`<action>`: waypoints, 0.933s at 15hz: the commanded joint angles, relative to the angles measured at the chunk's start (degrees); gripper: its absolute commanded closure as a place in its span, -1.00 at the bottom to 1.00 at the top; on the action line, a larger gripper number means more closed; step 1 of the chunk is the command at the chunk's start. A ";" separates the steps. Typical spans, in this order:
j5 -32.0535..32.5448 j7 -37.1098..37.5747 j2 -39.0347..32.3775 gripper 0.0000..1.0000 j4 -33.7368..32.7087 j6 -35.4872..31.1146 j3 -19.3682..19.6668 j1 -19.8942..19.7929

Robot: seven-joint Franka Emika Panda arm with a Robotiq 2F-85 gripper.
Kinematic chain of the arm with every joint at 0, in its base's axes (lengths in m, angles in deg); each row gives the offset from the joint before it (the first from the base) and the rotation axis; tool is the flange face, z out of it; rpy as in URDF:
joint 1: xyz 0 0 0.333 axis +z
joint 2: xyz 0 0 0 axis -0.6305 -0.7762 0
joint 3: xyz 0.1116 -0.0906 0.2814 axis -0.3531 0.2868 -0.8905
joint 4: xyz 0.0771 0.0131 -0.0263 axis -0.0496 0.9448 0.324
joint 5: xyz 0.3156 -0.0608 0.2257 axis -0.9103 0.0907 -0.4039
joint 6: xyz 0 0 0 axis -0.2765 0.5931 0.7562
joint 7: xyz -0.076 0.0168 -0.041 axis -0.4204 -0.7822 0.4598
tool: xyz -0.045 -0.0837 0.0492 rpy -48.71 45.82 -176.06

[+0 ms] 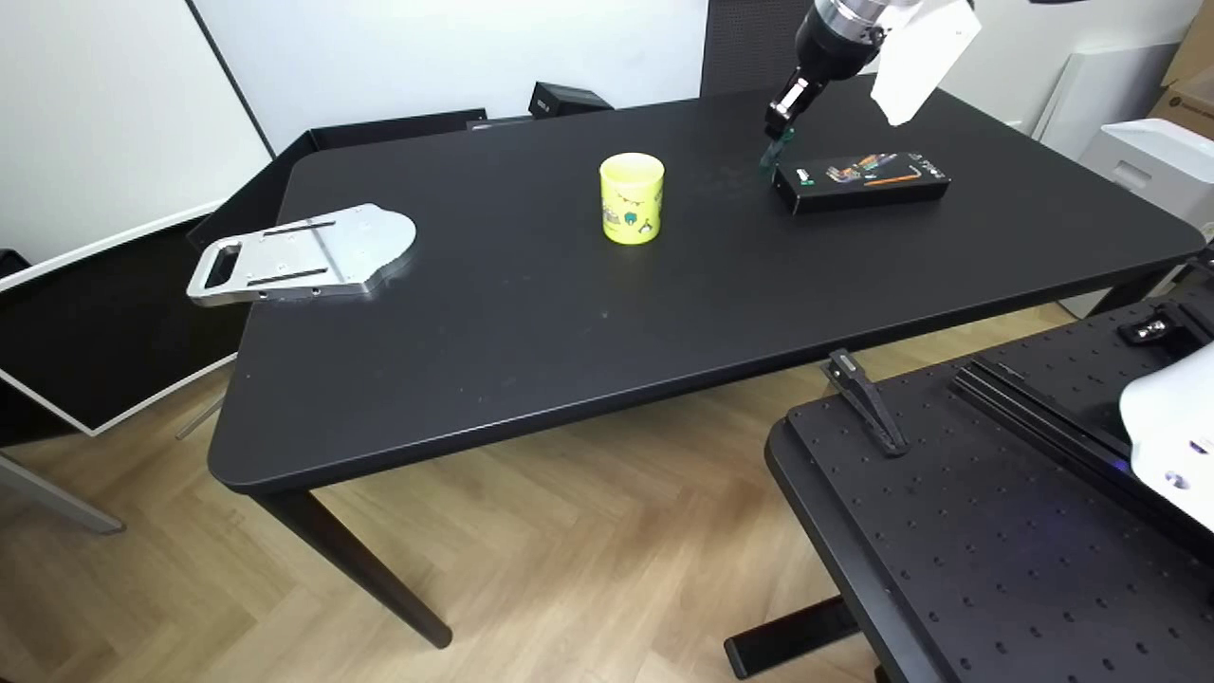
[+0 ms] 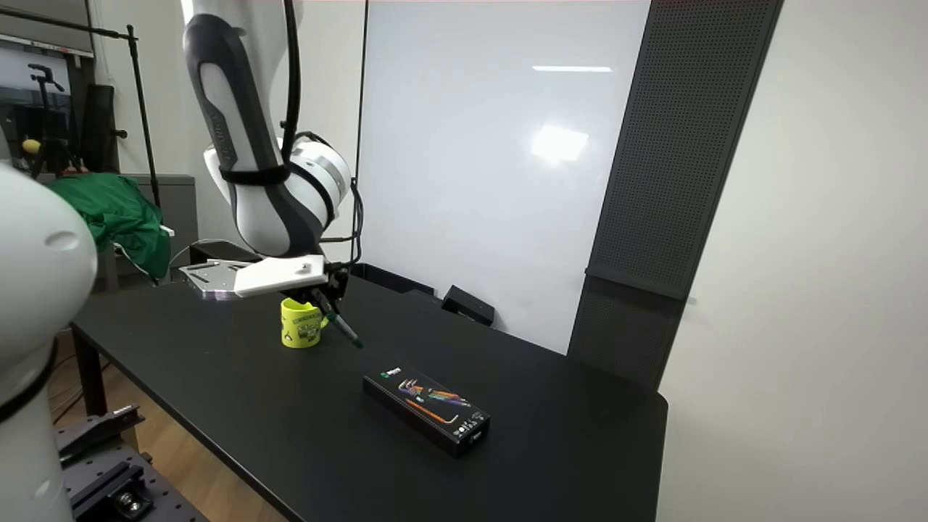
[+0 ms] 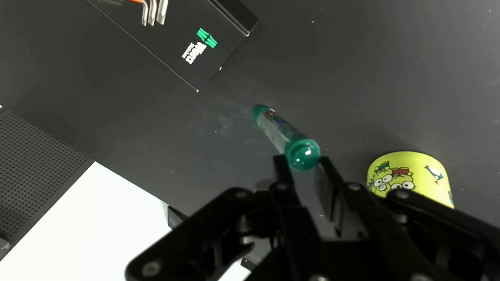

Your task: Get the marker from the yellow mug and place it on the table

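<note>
Where the green marker [image 3: 281, 130] is: near the logo end of the Wera hex-key box [image 1: 863, 185], tilted.
Robotiq gripper [image 3: 302, 160]: narrow, pinching the marker's end.
Yellow cartoon mug [image 1: 633, 201]: well apart from the box; removal apparently done.
Black table [image 1: 474, 332]: placing left; tip contact unclear.

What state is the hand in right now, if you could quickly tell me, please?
Hand: closed, holding the marker by one of its green ends.
</note>
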 commanded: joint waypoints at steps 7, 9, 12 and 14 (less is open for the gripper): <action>21.00 28.95 -10.66 0.89 -4.92 10.45 -4.81 1.37; 23.15 31.90 -12.92 0.89 -5.36 12.48 -5.60 1.26; 24.97 34.32 -16.17 0.89 -5.94 14.75 -6.43 1.16; 22.68 30.89 -18.41 0.89 -6.42 14.19 -9.56 -2.84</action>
